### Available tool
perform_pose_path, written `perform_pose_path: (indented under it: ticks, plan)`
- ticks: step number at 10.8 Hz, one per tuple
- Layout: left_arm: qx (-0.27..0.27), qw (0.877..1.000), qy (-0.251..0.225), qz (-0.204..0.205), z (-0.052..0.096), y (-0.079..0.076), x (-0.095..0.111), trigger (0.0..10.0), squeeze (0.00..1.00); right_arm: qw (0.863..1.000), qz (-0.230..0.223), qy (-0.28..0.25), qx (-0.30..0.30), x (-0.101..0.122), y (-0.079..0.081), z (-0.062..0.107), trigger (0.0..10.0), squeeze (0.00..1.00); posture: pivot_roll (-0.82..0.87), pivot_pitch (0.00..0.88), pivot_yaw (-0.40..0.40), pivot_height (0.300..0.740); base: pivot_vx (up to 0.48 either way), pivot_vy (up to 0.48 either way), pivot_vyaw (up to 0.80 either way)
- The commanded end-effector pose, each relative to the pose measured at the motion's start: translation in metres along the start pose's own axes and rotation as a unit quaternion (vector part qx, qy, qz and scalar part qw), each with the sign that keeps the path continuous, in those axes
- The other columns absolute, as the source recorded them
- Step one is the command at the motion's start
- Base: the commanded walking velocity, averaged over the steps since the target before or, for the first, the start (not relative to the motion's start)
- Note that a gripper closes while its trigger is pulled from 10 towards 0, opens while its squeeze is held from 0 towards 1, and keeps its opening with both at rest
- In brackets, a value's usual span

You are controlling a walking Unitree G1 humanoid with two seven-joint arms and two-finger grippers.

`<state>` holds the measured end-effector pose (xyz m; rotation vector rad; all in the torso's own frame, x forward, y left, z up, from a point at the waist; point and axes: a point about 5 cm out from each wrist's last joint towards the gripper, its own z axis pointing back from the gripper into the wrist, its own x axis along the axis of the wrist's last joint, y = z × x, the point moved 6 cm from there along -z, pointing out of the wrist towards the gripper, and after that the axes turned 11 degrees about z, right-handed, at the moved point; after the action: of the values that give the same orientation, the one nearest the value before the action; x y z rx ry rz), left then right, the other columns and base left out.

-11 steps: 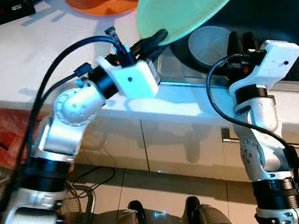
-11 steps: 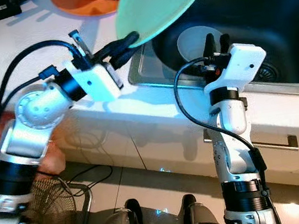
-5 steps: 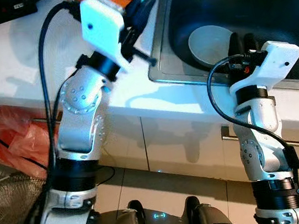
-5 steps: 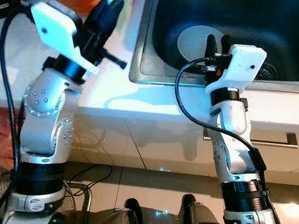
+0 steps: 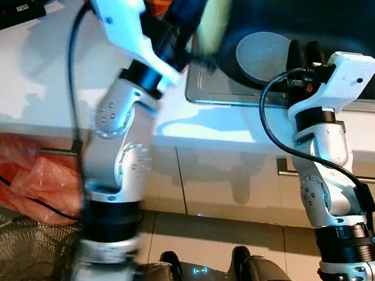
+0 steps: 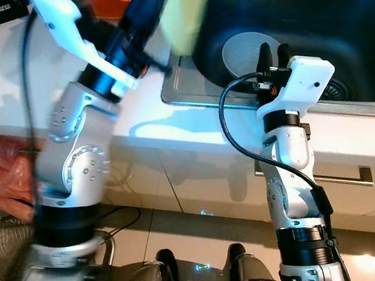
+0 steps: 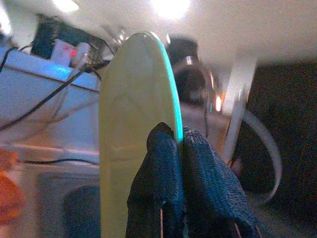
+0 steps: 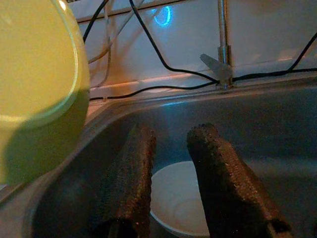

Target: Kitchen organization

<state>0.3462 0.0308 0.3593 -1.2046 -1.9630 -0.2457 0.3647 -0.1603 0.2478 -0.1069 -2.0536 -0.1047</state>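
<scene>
Here, in the left eye view, the left gripper [image 5: 190,0] clamps the round pale-green plate [image 5: 213,0] on edge over the steel sink's [image 5: 365,11] left rim. In the right wrist view, the right gripper [image 8: 171,163], fingers parted and empty, points roughly level, the white bowl [image 8: 178,203] ahead of it, the nearer arm.

Both arms are silver metal with rounded joint housings ringed by small screws, and black bands at the lower segments. Each wrist carries a boxy white housing. The left gripper [image 7: 181,148] ends in two long black fingers with a coarse, woven-looking texture; the right gripper [image 8: 171,163] has the same rough black fingers [image 8: 131,183]. Thick black cables loop from each wrist down the arm (the right one curls in a wide arc). At the bottom centre, two dark feet show.
</scene>
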Motion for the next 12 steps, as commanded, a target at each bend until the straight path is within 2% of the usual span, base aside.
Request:
perform_pose_path:
  ticks: [1, 2, 3, 4, 5, 8, 10, 11, 12]
  plan:
    - [-0.016, 0.998, -0.053, 0.016, -0.005, -0.009, 0.03, 10.0, 0.0, 1.0, -0.003, 0.022, 0.002, -0.013, 0.001, 0.005, 10.0, 0.0, 0.11, 0.264, 0.008, 0.74, 0.0, 0.0, 0.0]
    - [0.001, 0.988, -0.099, 0.118, -0.009, 0.003, 0.054, 10.0, 0.0, 1.0, -0.002, 0.02, 0.0, -0.012, 0.001, 0.005, 10.0, 0.0, 0.1, 0.264, 0.01, 0.74, 0.0, 0.0, 0.0]
    - [0.01, 0.982, -0.112, 0.151, -0.009, 0.007, 0.057, 10.0, 0.0, 1.0, -0.002, 0.019, -0.001, -0.011, 0.0, 0.005, 10.0, 0.0, 0.1, 0.264, 0.01, 0.74, 0.0, 0.0, 0.0]
    - [0.039, 0.966, -0.136, 0.218, -0.005, 0.018, 0.06, 10.0, 0.0, 1.0, -0.002, 0.017, 0.0, -0.011, 0.001, 0.005, 10.0, 0.0, 0.1, 0.263, 0.011, 0.74, 0.0, 0.0, 0.0]
    - [0.052, 0.955, -0.138, 0.258, -0.003, 0.024, 0.055, 10.0, 0.0, 1.0, -0.003, 0.017, 0.001, -0.011, 0.002, 0.005, 10.0, 0.0, 0.1, 0.261, 0.013, 0.74, 0.0, 0.0, 0.0]
    - [0.072, 0.949, -0.096, 0.291, 0.002, 0.039, 0.04, 10.0, 0.0, 1.0, -0.006, 0.015, 0.001, -0.011, 0.003, 0.006, 10.0, 0.0, 0.1, 0.252, 0.02, 0.74, 0.0, 0.0, 0.0]
    - [0.1, 0.924, -0.093, 0.358, 0.005, 0.052, 0.035, 10.0, 0.0, 1.0, -0.008, 0.01, 0.0, -0.009, 0.003, 0.006, 10.0, 0.0, 0.1, 0.247, 0.024, 0.74, 0.0, 0.0, 0.0]
    - [0.107, 0.894, -0.122, 0.417, 0.005, 0.059, 0.037, 10.0, 0.0, 1.0, -0.008, 0.008, 0.003, -0.009, 0.005, 0.006, 10.0, 0.0, 0.1, 0.25, 0.022, 0.74, 0.0, 0.0, 0.0]
    - [0.104, 0.89, -0.124, 0.427, 0.003, 0.058, 0.036, 10.0, 0.0, 1.0, -0.008, 0.008, 0.005, -0.009, 0.006, 0.006, 10.0, 0.0, 0.1, 0.252, 0.022, 0.74, 0.0, 0.0, 0.0]
